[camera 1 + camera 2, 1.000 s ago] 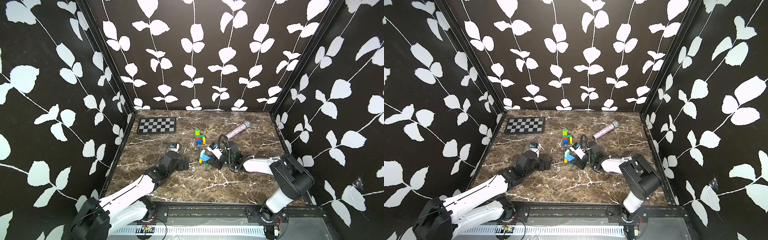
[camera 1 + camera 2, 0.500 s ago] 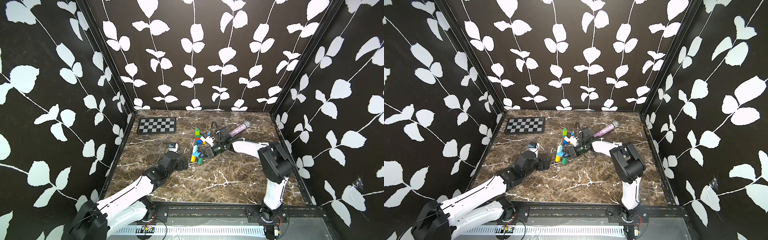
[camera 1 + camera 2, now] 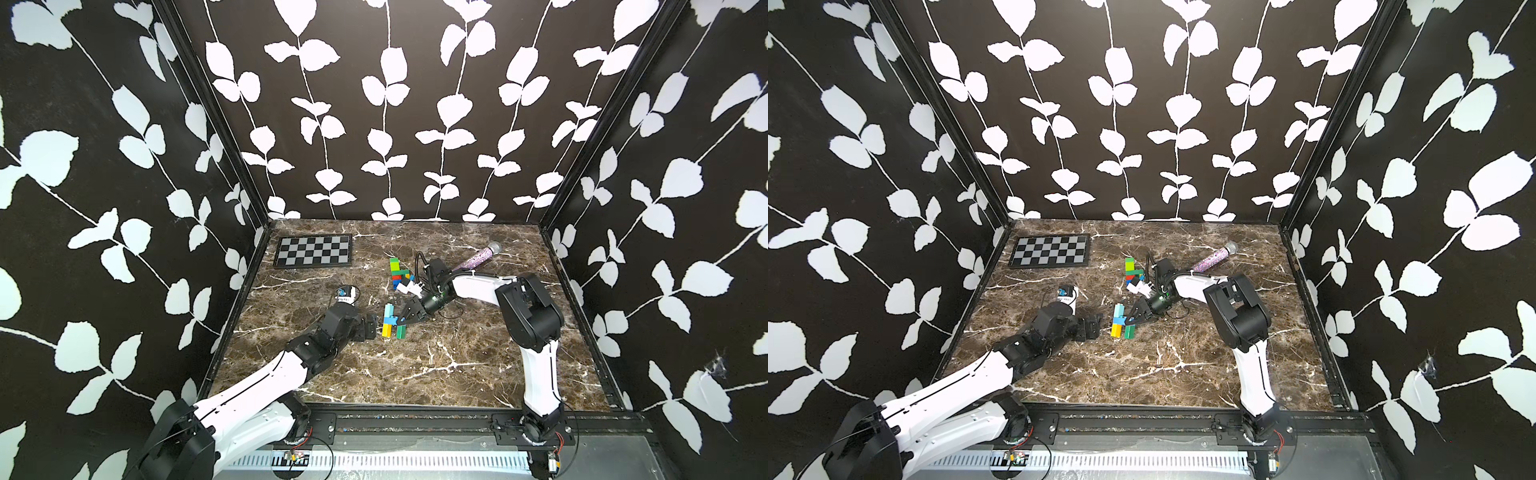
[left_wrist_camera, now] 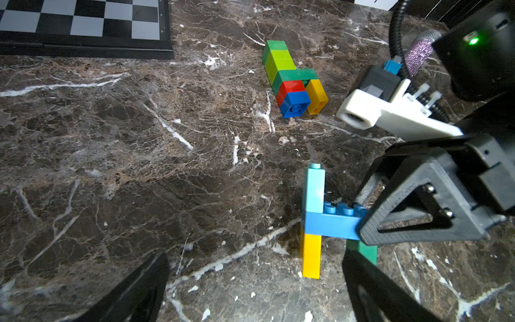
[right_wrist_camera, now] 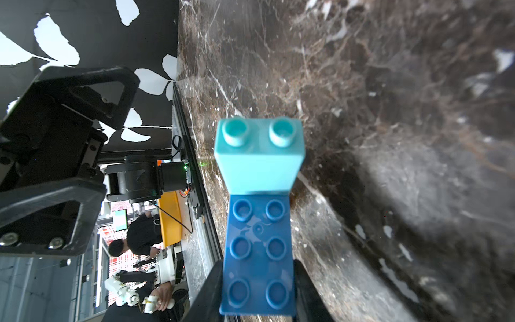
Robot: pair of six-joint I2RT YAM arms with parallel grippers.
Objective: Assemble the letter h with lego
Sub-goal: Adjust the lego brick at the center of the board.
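Over the preceding second the right arm's elbow was swung inward, and the held lego was carried slightly toward the left arm. The right gripper (image 3: 401,322) was seen partly closed on one end of a blue brick (image 5: 257,251), its fingers (image 5: 306,301) pressed against the brick's two long sides. A light-blue brick (image 5: 259,156) was fixed on the free end. Under that same end a yellow brick (image 4: 310,256) was attached, and under the gripped end a dark green brick (image 4: 367,251), so an h appeared already formed.

The h was held forward of the chequered board (image 3: 313,250), toward the open front. Whether its legs touched the surface (image 3: 415,374) could not be told. The left gripper (image 3: 372,327) was spread wide and empty, just beside the h on the board's side. A second cluster of bricks (image 3: 397,272) lay untouched, nearer the board than the h.

The letter would best be lowered until both legs are borne by the surface before the grip is eased. The fingers would then be drawn back along the blue brick's line, so that nothing is tipped.
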